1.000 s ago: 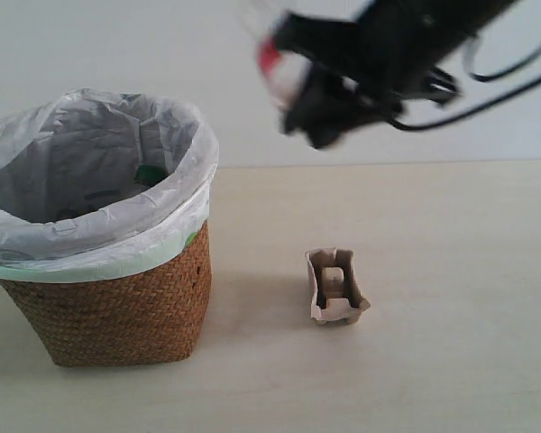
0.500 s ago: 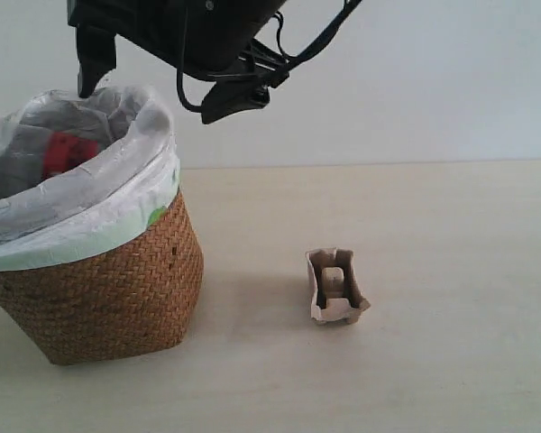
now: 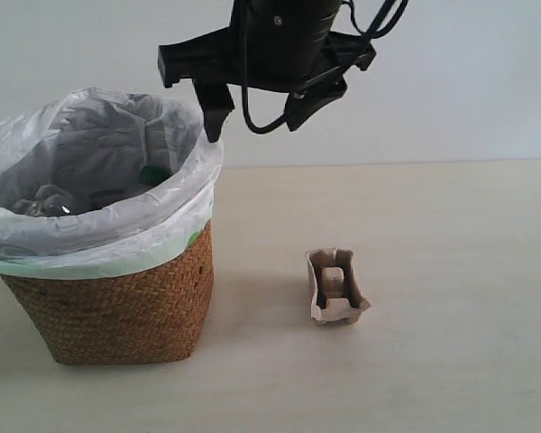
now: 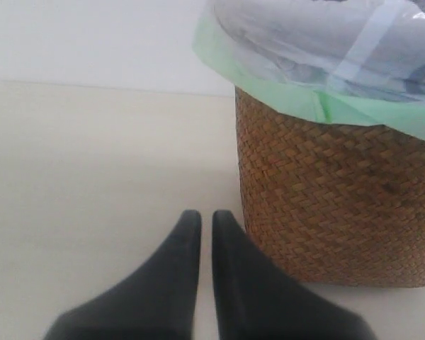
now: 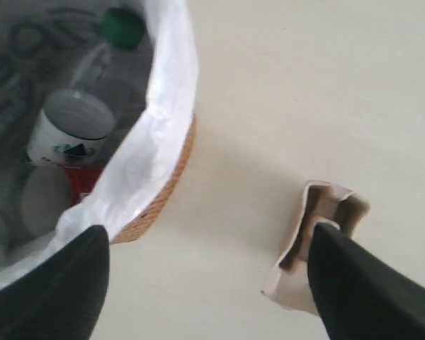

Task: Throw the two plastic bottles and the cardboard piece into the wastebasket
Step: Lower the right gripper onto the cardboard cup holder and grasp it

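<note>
The wastebasket (image 3: 108, 302) stands at the left, its white bag folded over the rim. Both plastic bottles lie inside it: the larger one (image 5: 71, 127) with its green cap (image 5: 122, 27), and the smaller one with the red label (image 5: 85, 180) beneath it. The cardboard piece (image 3: 335, 287) sits on the table to the right of the basket, also seen as the cardboard piece (image 5: 319, 234) in the right wrist view. My right gripper (image 3: 257, 113) hangs open and empty above the basket's right rim; its wrist view shows the gripper (image 5: 210, 232) spread wide. My left gripper (image 4: 200, 219) is shut, low beside the basket wall (image 4: 333, 205).
The pale table (image 3: 451, 271) stretches to the right and front of the cardboard piece. A plain light wall (image 3: 469, 81) stands behind. Black cables (image 3: 379, 18) trail from the right arm overhead.
The right gripper carried the red-label bottle leftward over the basket and let it go inside. The basket tipped left briefly and settled back. The gripper has since swung right, open.
</note>
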### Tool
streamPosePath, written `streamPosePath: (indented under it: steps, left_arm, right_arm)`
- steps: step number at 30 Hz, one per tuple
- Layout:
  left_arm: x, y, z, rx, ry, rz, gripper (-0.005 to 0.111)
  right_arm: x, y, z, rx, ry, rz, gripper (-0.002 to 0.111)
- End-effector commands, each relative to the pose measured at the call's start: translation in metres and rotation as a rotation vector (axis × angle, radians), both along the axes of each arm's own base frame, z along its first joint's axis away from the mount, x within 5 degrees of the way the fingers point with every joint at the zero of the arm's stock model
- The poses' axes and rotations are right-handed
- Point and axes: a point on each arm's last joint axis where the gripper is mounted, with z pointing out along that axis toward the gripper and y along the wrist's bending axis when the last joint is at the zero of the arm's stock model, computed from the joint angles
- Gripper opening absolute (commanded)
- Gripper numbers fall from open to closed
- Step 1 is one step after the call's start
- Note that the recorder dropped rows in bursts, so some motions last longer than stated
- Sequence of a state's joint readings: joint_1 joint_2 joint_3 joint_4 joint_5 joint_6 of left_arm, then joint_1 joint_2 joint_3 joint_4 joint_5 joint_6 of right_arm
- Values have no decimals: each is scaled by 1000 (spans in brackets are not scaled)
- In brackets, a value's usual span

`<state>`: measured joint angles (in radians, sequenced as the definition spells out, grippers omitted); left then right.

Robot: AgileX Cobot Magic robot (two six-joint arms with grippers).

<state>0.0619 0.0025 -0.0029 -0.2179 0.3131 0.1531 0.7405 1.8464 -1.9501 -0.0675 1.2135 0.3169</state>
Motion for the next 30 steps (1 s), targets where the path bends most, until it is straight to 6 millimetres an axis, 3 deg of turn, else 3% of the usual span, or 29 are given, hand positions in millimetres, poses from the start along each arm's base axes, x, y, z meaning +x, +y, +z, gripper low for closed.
streamPosePath:
  steps: [1,8,17,23,30]
  left_arm:
    - [0,0,-1,-6,-2,6,6]
    - [0,0,-1,-6,-2,6,6]
    - [0,0,-1,-6,-2,6,6]
    - [0,0,-1,-6,-2,6,6]
    - [0,0,-1,-6,-2,6,6]
  right_arm:
    - [0,-6,1,-35,-23,-31,68]
    - [7,-21,-45,-234,-2,-146,67]
    - [10,-60,-111,-310,233,-290,67]
    - [17,-52,-143,-187,211,-262,67]
    - [29,-43,-185,-213,243,-250,67]
